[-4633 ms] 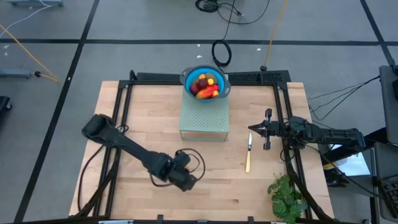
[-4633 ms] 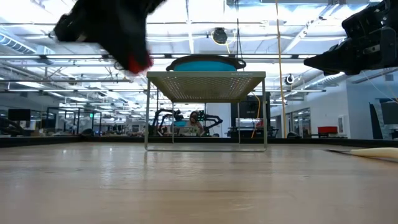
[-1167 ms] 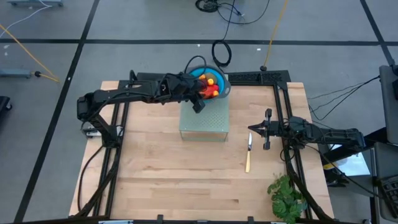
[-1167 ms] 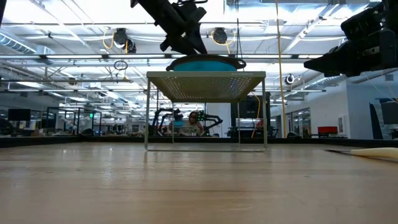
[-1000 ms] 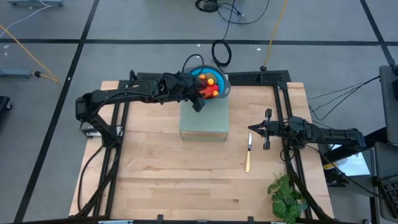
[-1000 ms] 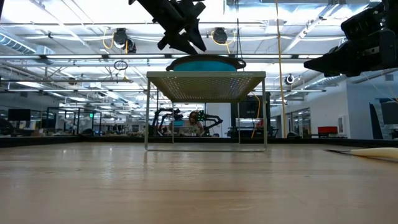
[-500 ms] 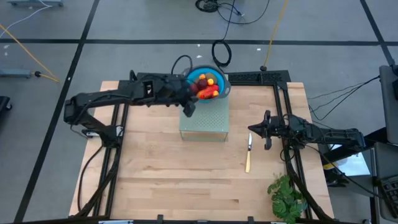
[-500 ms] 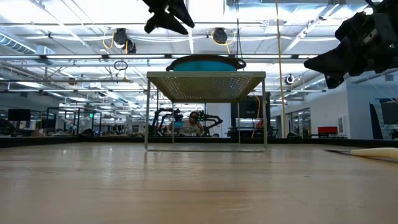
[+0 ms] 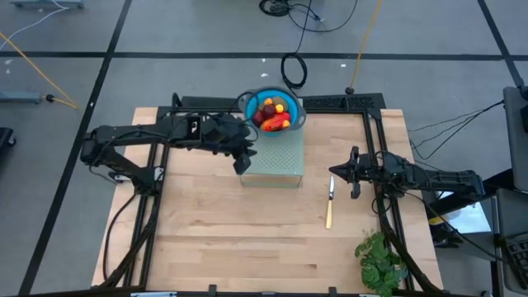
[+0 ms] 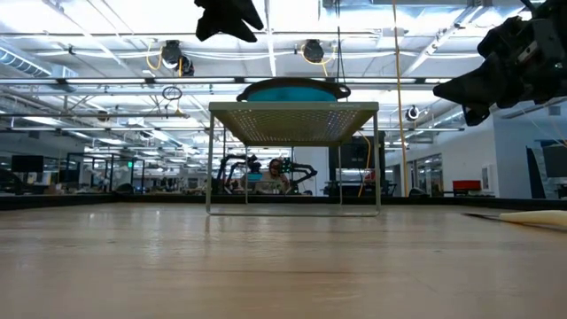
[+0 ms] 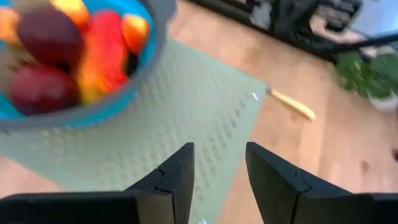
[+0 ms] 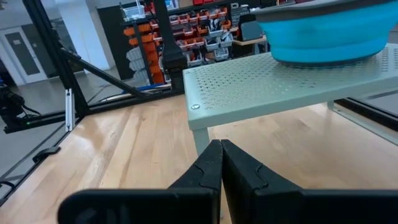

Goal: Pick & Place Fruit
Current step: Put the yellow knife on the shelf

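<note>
The fruit lies in a blue bowl, which sits on the far part of a pale green perforated stand. In the left wrist view I see dark-red balls and the red-orange mango in the bowl. My left gripper hangs open and empty above the stand's left edge, short of the bowl; nothing lies between its fingers. My right gripper waits shut to the right of the stand.
A pale-handled knife lies on the wooden table right of the stand. A green leafy bunch sits at the near right corner. The stand stands on thin legs. Black rails run along the table's sides.
My left gripper has drawn back from above the bowl toward the table's left and near edges and has risen. My right gripper has rolled a little about its own axis without moving away.
</note>
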You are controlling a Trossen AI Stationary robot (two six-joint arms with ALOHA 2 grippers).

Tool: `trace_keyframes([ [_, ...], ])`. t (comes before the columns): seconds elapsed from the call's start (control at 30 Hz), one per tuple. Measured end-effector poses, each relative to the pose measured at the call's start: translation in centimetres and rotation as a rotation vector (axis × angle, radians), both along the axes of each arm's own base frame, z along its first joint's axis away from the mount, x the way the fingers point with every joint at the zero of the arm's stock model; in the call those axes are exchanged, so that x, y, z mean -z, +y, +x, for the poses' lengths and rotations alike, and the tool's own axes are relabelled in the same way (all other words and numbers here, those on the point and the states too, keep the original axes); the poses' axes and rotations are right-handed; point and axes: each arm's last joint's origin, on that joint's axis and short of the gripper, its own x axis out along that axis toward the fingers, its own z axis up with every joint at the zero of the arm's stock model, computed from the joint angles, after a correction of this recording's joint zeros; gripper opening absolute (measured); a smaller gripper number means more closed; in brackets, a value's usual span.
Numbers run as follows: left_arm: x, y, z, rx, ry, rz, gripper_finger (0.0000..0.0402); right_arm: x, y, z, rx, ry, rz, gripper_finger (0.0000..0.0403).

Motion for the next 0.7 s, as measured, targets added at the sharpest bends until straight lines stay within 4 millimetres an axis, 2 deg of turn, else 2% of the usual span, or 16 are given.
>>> trace_keyframes([
  [0.17,0.6,-0.4,-0.1,0.044,0.027,-0.017,0.0145,0.0,0.0,0.0,-0.001,-0.001,0.000,0.0000],
  [0.4,3.2,-0.6,-0.1,0.110,-0.070,-0.034,0.0145,0.0,0.0,0.0,0.000,-0.007,0.071,0.0000],
  [0.53,5.0,-0.9,-1.6,0.144,-0.102,-0.051,0.0145,0.0,0.0,0.0,0.003,-0.007,0.089,0.0000],
  [0.7,6.6,-1.2,-4.5,0.136,-0.086,-0.065,0.0145,0.0,-0.1,0.1,0.036,-0.012,0.105,0.0000],
])
